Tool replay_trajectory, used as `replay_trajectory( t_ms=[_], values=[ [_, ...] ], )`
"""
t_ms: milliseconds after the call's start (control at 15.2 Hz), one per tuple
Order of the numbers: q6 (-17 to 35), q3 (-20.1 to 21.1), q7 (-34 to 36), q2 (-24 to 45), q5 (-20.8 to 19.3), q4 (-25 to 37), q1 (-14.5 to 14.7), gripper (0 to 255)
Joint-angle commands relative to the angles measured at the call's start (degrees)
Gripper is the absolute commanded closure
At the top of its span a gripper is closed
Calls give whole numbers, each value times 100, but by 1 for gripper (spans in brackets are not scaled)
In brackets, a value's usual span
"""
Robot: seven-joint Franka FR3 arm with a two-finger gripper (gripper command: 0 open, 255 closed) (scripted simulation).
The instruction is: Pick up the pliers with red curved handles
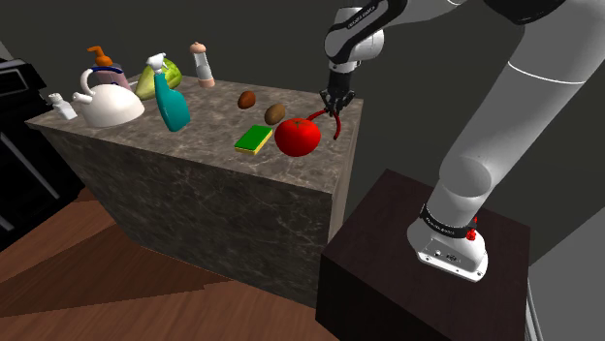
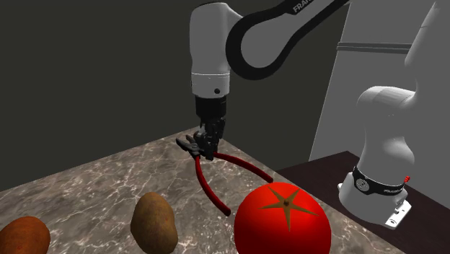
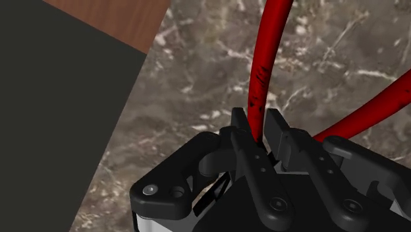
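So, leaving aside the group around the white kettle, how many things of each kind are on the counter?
Potatoes: 2
Tomato: 1
Sponge: 1
Pliers, clasped by the gripper: 1
Total: 5

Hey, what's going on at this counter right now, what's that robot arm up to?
The black pincer of the white arm is shut on the red-handled pliers, clasping one handle just behind the head, near the edge of the marble counter. The handles slope down toward the stone beside a big red tomato. Whether the pliers have fully left the surface is unclear.
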Motion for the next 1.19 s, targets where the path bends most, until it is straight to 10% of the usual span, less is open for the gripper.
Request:
replay_trajectory(
  t_ms=[0, 1122],
  values=[
    [-16, 4, 10, 59, 8, 41, 5, 255],
    [-1186, 30, 154, -423, -126, 741, -2, 255]
  ],
)
